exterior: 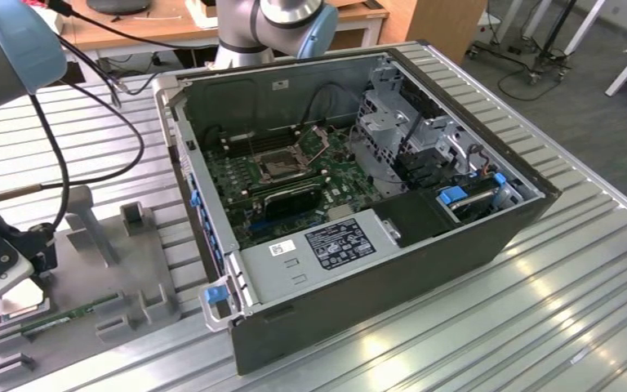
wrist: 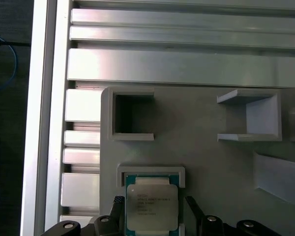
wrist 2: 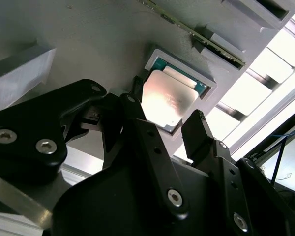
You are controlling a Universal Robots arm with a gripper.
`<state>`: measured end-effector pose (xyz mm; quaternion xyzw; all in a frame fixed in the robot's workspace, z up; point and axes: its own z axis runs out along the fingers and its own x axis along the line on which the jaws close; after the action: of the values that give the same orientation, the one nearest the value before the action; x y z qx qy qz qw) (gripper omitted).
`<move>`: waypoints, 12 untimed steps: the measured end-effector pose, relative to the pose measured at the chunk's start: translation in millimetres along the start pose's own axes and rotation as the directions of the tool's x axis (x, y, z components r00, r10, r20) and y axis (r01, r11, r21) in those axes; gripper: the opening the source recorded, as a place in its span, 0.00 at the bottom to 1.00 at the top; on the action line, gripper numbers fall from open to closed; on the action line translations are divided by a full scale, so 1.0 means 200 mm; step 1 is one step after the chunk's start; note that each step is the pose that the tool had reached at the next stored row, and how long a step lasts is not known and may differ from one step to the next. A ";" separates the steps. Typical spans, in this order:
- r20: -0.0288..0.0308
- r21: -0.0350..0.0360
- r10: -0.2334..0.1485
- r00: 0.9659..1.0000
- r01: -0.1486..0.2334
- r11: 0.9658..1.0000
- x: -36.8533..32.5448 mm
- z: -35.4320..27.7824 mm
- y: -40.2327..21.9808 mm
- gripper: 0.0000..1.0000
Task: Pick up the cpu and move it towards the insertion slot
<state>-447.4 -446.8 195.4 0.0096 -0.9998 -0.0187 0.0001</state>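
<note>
The cpu (wrist: 151,204), a flat square chip with a silvery top and a green rim, lies in a raised grey nest on the fixture plate (wrist: 196,147). In the second wrist view the cpu (wrist 2: 169,96) glares pale under the light. My gripper (wrist: 155,212) hangs low over it, open, with one black finger (wrist: 119,209) on each side of the chip and a small gap to the chip. In the exterior view my gripper (exterior: 11,287) stands at the far left. The insertion slot (exterior: 281,167), silver-framed with a dark centre, sits on the green board inside the computer case (exterior: 401,269).
A green memory stick (exterior: 68,314) lies in a groove of the fixture next to the chip's nest; its edge also shows as the memory stick (wrist 2: 201,37) in the second wrist view. Grey upright posts (exterior: 87,224) rise from the fixture plate. A black cable (exterior: 58,155) hangs beside the arm.
</note>
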 end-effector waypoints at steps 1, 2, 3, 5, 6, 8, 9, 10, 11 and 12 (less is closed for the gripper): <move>0.000 0.000 0.000 1.000 0.000 1.000 0.000 0.000 0.000 0.59; 0.000 0.000 0.000 1.000 0.000 1.000 0.000 0.001 0.000 0.59; 0.000 0.000 0.000 1.000 0.000 1.000 0.000 0.001 0.000 0.59; 0.000 0.000 0.000 1.000 0.000 1.000 0.000 0.001 0.000 0.59; 0.000 0.000 0.000 1.000 0.000 1.000 0.000 0.001 0.000 0.59; 0.000 0.000 0.000 1.000 0.000 1.000 0.000 0.001 0.000 0.59; 0.000 0.000 0.000 1.000 0.000 1.000 0.000 0.001 0.000 0.59; 0.000 0.000 0.000 1.000 0.000 1.000 0.000 0.002 0.000 0.59; 0.000 0.000 0.000 1.000 0.000 1.000 0.000 0.002 0.000 0.59; 0.000 0.000 0.000 1.000 0.000 1.000 0.000 0.002 0.000 0.60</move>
<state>-447.4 -446.8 195.1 0.0096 -0.9998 -0.0188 0.0001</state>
